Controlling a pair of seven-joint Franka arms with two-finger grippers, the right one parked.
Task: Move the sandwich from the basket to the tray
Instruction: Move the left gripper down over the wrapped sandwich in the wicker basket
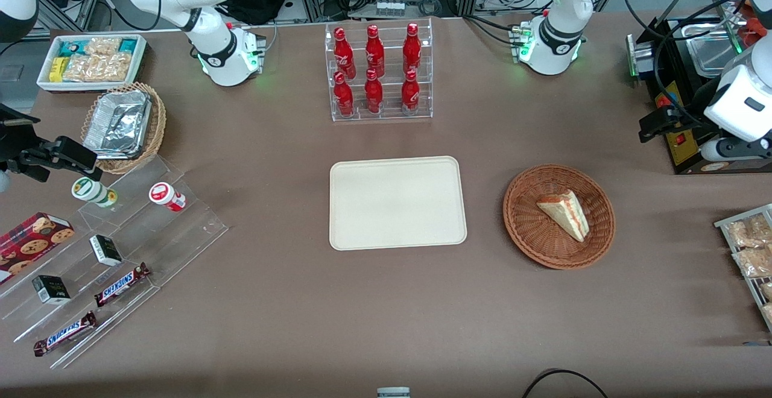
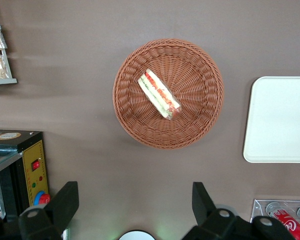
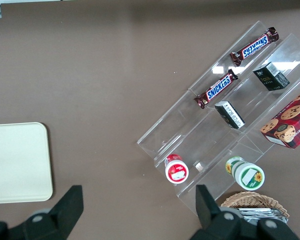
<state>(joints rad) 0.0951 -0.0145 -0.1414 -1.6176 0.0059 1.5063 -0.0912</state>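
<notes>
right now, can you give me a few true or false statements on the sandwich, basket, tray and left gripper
1. The triangular white-bread sandwich lies in the round reddish-brown wicker basket. True.
2. The flat cream rectangular tray holds a sandwich. False: nothing lies on it.
3. The left gripper is shut on the sandwich. False: it is open, up above the table, apart from the basket.
4. The tray lies nearer the front camera than the clear rack of red bottles. True.
5. The basket touches the tray. False: bare table separates them.

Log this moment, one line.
sandwich: in basket | tray: bare | gripper: open, raised, off the basket, nothing held
</notes>
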